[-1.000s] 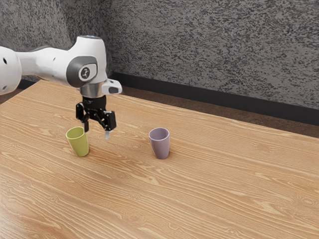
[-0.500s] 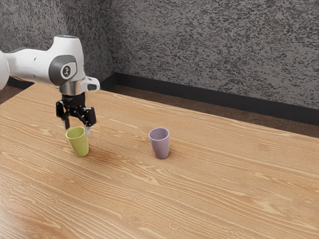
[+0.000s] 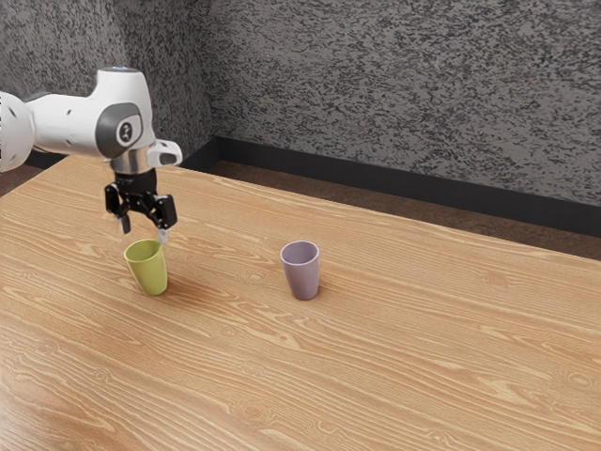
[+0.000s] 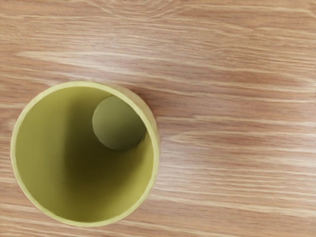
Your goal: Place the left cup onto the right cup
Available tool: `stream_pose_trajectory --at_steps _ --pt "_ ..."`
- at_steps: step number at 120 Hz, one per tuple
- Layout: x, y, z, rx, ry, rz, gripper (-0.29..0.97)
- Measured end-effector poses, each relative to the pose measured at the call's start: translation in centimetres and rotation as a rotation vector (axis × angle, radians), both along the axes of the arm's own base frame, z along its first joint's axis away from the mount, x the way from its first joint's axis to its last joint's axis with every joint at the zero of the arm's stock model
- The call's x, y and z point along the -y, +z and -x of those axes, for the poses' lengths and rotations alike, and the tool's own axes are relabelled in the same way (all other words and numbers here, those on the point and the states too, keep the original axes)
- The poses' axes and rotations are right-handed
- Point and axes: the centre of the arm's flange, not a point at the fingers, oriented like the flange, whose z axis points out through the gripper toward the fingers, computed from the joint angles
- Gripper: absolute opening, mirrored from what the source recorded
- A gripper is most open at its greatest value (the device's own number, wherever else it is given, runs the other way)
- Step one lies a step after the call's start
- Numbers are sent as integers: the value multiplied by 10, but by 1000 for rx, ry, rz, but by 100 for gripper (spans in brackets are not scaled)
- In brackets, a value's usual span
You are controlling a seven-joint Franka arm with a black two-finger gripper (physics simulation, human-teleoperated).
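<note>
A yellow-green cup [image 3: 146, 266] stands upright on the wooden table [image 3: 394, 357], at the exterior view's left. A purple cup [image 3: 300, 269] stands upright to its right, well apart from it. My gripper [image 3: 144, 230] hangs open just above the green cup's rim, fingers pointing down and nothing between them. In the wrist view I look straight down into the green cup [image 4: 74, 168], with its round bottom showing inside.
The table's far edge runs along a dark floor strip and a speckled grey wall [image 3: 394, 85]. My white arm [image 3: 66, 122] comes in from the exterior view's left.
My gripper has moved toward the exterior view's left, from between the two cups to above the green cup's rim. Both cups stayed put.
</note>
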Motion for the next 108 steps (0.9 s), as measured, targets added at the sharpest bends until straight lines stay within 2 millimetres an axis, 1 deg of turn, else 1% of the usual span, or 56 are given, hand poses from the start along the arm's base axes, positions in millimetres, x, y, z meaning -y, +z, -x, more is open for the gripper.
stream_pose_trajectory --at_steps 25,35,57,71,91,108 --pt "1 -5 -12 25 -23 -4 68" --pt "2 -11 -16 38 -31 -6 68" --pt "10 -31 -23 41 -53 -1 68" --pt "10 -38 -22 40 -51 6 68" --pt "6 -55 -12 13 -35 28 68" --pt "6 -64 -8 0 -30 38 68"
